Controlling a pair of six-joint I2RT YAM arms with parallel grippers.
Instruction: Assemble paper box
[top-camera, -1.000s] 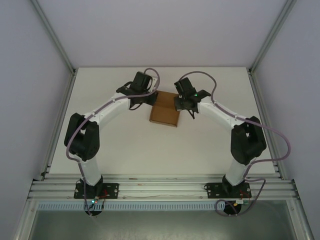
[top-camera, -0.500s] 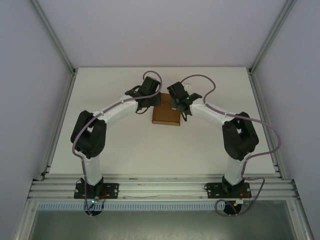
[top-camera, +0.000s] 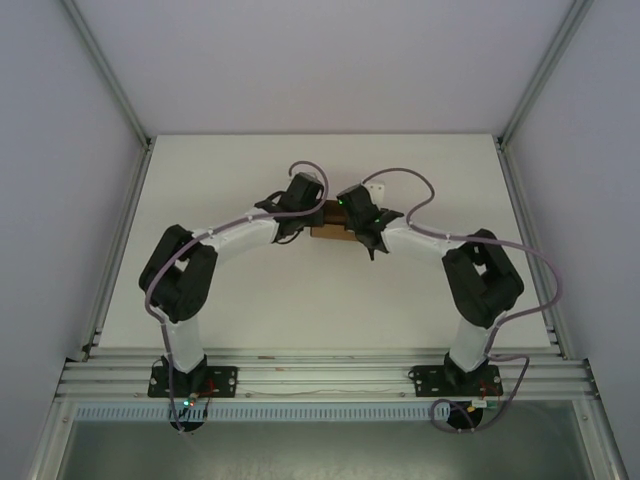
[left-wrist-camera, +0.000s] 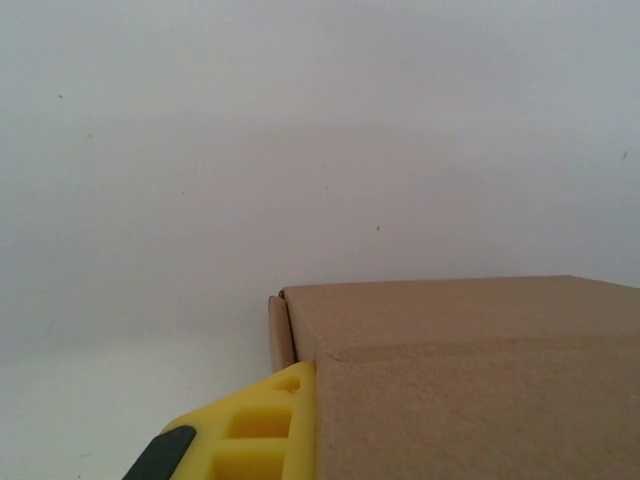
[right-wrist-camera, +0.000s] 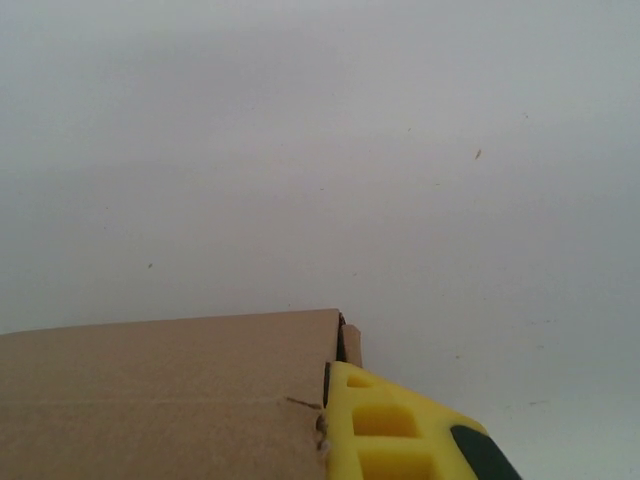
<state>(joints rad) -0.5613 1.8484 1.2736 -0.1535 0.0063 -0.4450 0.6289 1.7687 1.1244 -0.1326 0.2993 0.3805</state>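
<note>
The paper box (top-camera: 329, 232) is a small brown cardboard box at the middle of the white table (top-camera: 230, 170), mostly covered by the two wrists. My left gripper (top-camera: 312, 214) is at its left end and my right gripper (top-camera: 352, 216) at its right end. In the left wrist view one yellow finger (left-wrist-camera: 262, 425) lies flat against the left side of the box (left-wrist-camera: 470, 370), beside a side flap. In the right wrist view a yellow finger (right-wrist-camera: 385, 425) presses the right side of the box (right-wrist-camera: 160, 400). Each gripper's other finger is hidden, and both are shut.
Grey walls and aluminium frame posts (top-camera: 108, 85) enclose the table on three sides. A rail (top-camera: 320, 375) along the near edge carries both arm bases. Purple cables (top-camera: 410, 180) loop above the wrists.
Both wrists have moved inward, the left one to the right and the right one to the left. They now sit against the box's two ends and cover most of it.
</note>
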